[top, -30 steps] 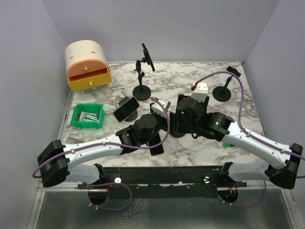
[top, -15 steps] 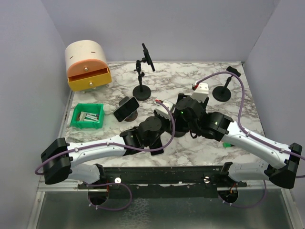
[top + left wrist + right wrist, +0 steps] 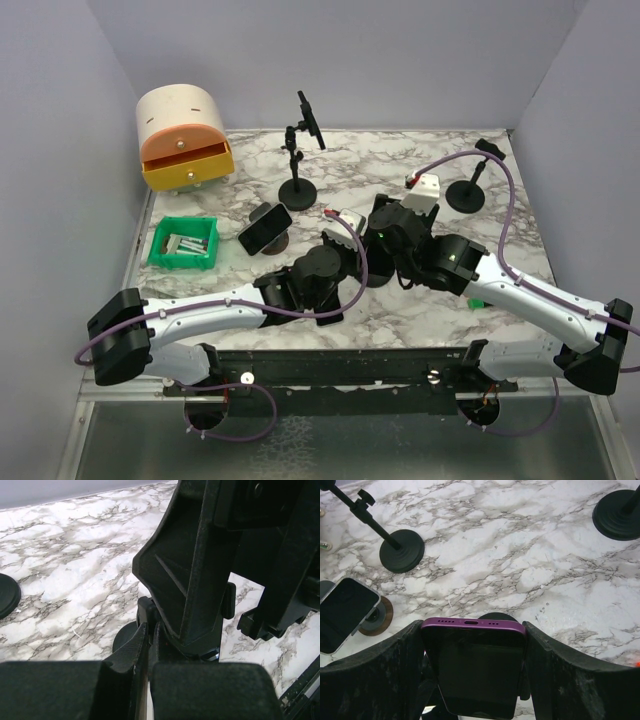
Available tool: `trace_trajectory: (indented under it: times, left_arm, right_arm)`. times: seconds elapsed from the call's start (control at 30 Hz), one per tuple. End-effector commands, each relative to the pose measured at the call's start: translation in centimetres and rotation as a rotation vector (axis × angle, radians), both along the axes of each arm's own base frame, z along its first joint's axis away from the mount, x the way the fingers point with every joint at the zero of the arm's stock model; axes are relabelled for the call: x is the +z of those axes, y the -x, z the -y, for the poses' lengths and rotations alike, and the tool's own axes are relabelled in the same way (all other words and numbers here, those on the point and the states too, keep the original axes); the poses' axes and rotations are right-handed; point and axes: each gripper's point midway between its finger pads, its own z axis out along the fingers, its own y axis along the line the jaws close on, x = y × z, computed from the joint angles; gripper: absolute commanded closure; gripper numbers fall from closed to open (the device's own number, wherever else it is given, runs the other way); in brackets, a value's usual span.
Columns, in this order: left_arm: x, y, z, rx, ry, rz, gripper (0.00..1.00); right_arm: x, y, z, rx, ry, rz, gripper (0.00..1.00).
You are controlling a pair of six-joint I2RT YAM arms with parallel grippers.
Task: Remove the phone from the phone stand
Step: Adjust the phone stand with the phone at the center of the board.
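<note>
The phone [image 3: 474,670] is grasped by the right tool [image 3: 474,630], the phone stand [image 3: 190,580] clenched by the left tool [image 3: 149,637]; pulled askew, the stand could be tipped.

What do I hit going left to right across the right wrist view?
light-edged phone → stemmed stand on a round base → purple phone → black round base

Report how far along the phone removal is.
Done: both grips look set. The right gripper is closed on the purple phone; the left gripper appears shut on the neck of the black phone stand, bracing it. In hand: the pull itself. Left: the phone apparently sits in the stand, so lifting it clear remains.
</note>
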Motion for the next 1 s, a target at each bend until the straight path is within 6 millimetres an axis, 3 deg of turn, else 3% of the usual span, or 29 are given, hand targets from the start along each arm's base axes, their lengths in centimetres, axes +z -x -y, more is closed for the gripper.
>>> trace_trajectory:
  times: [0.0,0.73,0.83,0.97]
  left_arm:
    - [-1.4,-3.4,-4.8,0.28,-0.115,0.017,1.0]
    - [-2.1,-5.2,-7.1,0.398,-0.101,-0.018,1.0]
    - [-1.9,-4.8,-6.1,0.331,-0.068,-0.023,1.0]
    - [-0.9,-3.1,-3.0,0.134,0.014,-0.034,1.0]
  right_arm:
    - [-2.4,1.6,2.8,-0.02,0.14,-0.079,1.0]
    - [-4.3,2.9,3.9,-0.022,0.133,-0.127,1.0]
    - [-4.4,2.9,3.7,-0.013,0.121,-0.129,1.0]
    - [-3.9,2.7,2.7,0.012,0.084,-0.12,1.0]
